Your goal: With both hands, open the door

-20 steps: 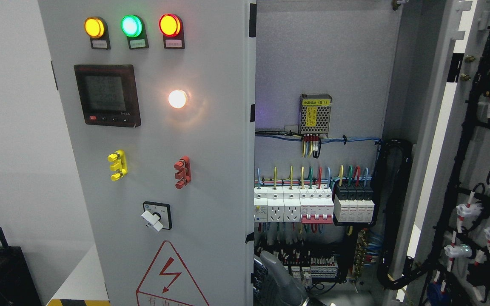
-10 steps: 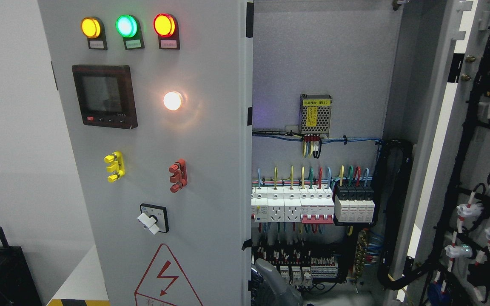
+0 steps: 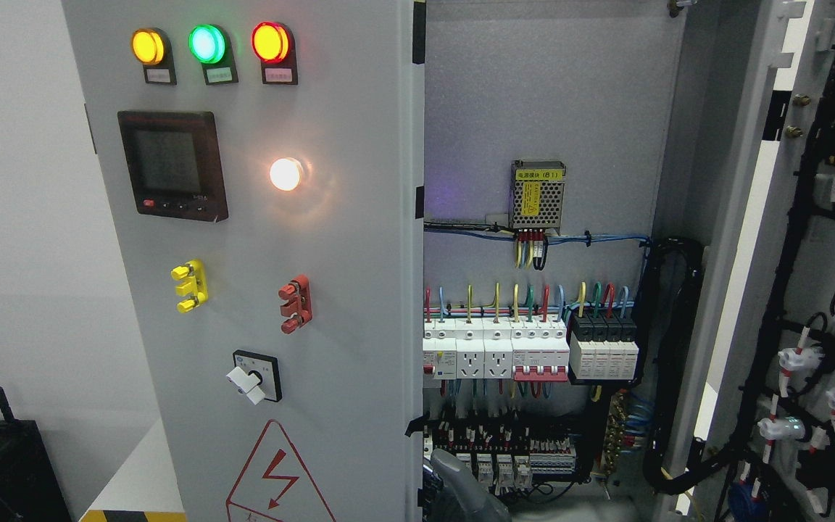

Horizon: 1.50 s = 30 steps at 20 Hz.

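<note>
Cabinet left door (image 3: 345, 290) fills the frame from 9 o'clock to centre, swung partly ajar, its free edge just left of the exposed interior. Door face carries yellow (image 3: 148, 46), green (image 3: 206, 43) and red (image 3: 269, 42) indicator lamps at 11 o'clock, a dark panel meter (image 3: 173, 165) beneath them, a lit white lamp (image 3: 285, 174), a yellow terminal block (image 3: 190, 286), a red terminal block (image 3: 294, 304), a rotary switch (image 3: 254, 376) and a red shock-warning triangle (image 3: 280, 475) at 6 o'clock. Right door (image 3: 809, 254) stands wide open at 3 o'clock, wiring harness on its inner side. Interior shows a mesh power supply (image 3: 537, 193) above a row of breakers (image 3: 526, 351). A grey robot hand (image 3: 461, 489) shows at 6 o'clock beside the left door's edge; which arm it belongs to and the state of its fingers cannot be told.
</note>
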### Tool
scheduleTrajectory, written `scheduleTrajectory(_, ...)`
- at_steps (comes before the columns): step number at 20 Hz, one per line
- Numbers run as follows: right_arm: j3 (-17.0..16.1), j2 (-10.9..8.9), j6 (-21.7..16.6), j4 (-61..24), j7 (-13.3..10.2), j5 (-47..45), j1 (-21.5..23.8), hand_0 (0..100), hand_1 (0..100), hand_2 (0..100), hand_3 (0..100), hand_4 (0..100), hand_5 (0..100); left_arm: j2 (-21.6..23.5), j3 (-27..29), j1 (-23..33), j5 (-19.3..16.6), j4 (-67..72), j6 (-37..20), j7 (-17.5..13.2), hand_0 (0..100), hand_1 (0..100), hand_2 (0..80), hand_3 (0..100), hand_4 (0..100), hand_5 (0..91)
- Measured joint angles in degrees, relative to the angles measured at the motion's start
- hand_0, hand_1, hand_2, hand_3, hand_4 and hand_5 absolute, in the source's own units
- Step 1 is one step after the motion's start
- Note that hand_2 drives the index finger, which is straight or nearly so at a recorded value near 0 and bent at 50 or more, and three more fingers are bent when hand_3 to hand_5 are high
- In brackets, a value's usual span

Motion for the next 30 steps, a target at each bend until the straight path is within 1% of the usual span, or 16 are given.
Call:
scheduleTrajectory(12, 1.9, -0.01, 0.0, -3.3, 0.0, -1.1, 2.0, 22, 0, 0, 0, 0, 0, 0.0, 0.0, 0.0, 0.0, 0.0, 0.2, 0.0, 0, 0, 0.0, 0, 3, 0.0)
scheduleTrajectory(21, 3.4, -0.01, 0.0, -4.8, 0.0, -1.2, 2.6, 22, 0, 0, 0, 0, 0, 0.0, 0.0, 0.0, 0.0, 0.0, 0.0, 0.0, 0, 0, 0.0, 0, 3, 0.0)
scheduleTrajectory(26, 4.3, -0.02, -0.1, -5.7, 1.4, -1.2, 2.9, 22, 0, 0, 0, 0, 0, 0.0, 0.0, 0.0, 0.0, 0.0, 0.0, 0.0, 0, 0, 0.0, 0, 3, 0.0)
scheduleTrajectory(30, 5.0, -0.01, -0.1, -6.5, 1.7, -1.2, 3.3, 22, 0, 0, 0, 0, 0, 0.0, 0.0, 0.0, 0.0, 0.0, 0.0, 0.0, 0, 0, 0.0, 0, 3, 0.0)
